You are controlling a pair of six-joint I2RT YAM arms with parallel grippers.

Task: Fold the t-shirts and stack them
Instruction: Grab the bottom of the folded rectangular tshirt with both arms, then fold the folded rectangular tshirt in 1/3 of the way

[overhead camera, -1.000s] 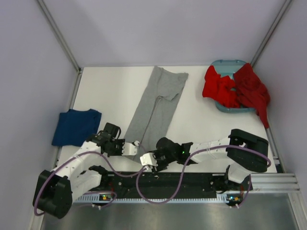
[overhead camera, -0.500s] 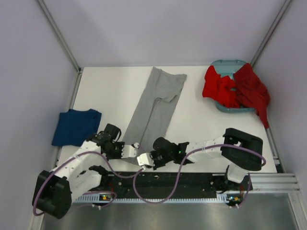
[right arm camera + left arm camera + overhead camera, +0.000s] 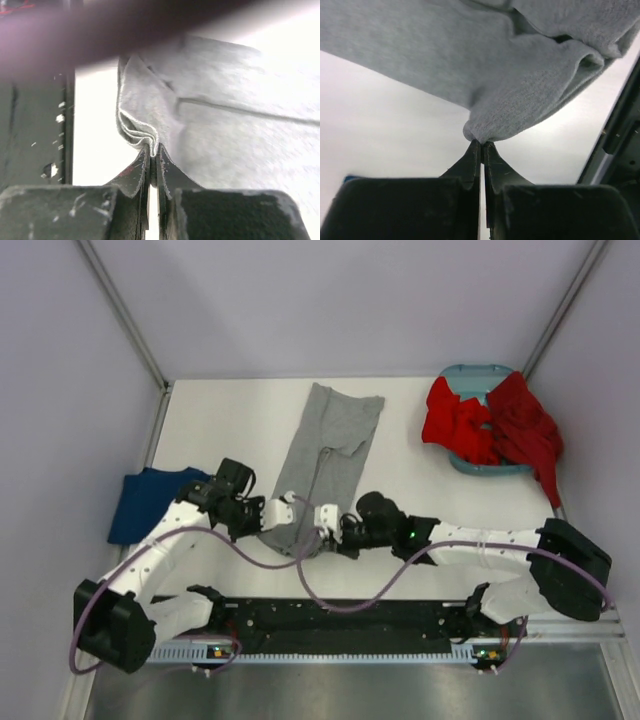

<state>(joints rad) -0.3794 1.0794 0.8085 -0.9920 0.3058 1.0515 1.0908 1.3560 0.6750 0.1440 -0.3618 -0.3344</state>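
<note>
The heather grey t-shirt lies as a long narrow strip up the middle of the table. My left gripper is shut on its near left corner, the cloth bunched at the fingertips. My right gripper is shut on the near right corner, where layered hems pinch between the fingers. Both near corners are lifted and carried up the table, so the near end curls. The navy t-shirt lies folded at the left edge. Red t-shirts spill over the basket at the back right.
The teal basket stands in the back right corner under the red cloth. Metal frame posts rise at both back corners. The arm bases and a black rail line the near edge.
Both grippers moved away from the near edge up the table, dragging the grey shirt's near end with them. The right gripper closed on the hem.
</note>
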